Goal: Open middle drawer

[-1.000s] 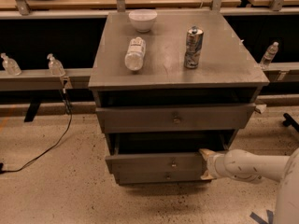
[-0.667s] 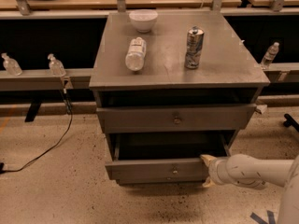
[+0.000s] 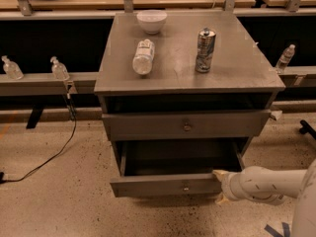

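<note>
The middle drawer [image 3: 168, 185] is a grey metal drawer with a small round knob [image 3: 185, 186]. It stands pulled well out of the grey cabinet [image 3: 123, 78], and its dark inside shows. My gripper [image 3: 218, 185] comes in from the right on a white arm [image 3: 266, 184]. It sits at the right end of the drawer's front, with one fingertip [image 3: 217, 172] above the front's edge and one below it, open around that edge. The drawer above [image 3: 148, 126] sticks out only slightly. The lowest drawer is hidden beneath the pulled-out one.
On the cabinet top stand a white bowl [image 3: 151, 20], a lying plastic bottle [image 3: 143, 57] and an upright can [image 3: 205, 50]. A black cable [image 3: 54, 154] runs over the floor at the left. Small bottles [image 3: 59, 69] sit on the rail behind.
The middle drawer has slid further out towards the camera, and my gripper has moved with it at the front's right end.
</note>
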Available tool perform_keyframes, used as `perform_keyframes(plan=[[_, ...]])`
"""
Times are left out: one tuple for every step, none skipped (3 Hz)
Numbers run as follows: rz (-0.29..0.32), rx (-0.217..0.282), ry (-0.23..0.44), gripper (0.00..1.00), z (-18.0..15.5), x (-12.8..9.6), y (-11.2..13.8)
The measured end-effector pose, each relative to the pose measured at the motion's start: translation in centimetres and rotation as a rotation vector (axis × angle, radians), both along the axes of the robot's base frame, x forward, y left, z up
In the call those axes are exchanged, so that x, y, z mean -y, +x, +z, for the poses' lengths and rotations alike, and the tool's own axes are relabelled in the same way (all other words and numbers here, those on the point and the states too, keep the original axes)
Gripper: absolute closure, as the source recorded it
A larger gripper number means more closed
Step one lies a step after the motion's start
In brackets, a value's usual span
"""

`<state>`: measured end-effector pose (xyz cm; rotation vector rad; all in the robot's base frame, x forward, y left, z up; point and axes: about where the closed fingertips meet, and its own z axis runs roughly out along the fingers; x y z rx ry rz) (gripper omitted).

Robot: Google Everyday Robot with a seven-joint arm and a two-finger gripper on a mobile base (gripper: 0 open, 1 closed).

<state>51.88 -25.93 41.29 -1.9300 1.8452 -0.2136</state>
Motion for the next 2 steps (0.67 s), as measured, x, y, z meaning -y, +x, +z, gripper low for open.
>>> perform_keyframes(plan=[[-0.004, 0.004, 0.002, 0.29, 0.2, 0.0, -0.1], [-0.047, 0.048, 0.030, 0.08, 2.2, 0.5, -1.0]])
